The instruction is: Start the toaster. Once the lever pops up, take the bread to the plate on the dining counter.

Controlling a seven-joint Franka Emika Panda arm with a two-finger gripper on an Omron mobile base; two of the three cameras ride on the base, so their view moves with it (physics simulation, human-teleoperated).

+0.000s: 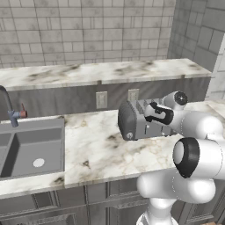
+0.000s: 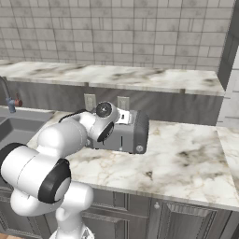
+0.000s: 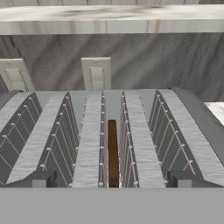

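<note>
While the fingers (image 3: pixel 113 178) stand wide over the toaster (image 1: pixel 132 121), the bread (image 3: pixel 112 153) sits in its slot.

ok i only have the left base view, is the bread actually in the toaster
Observer: Yes. In the hand view the bread stands edge-on in a slot near the middle of the toaster.
Operator: gripper open?
Observer: Open. The gripper has its tips wide apart above the toaster top and holds nothing.
Operator: anything on the toaster's far end
Observer: The right base view shows a small round knob low on that end face.
</note>
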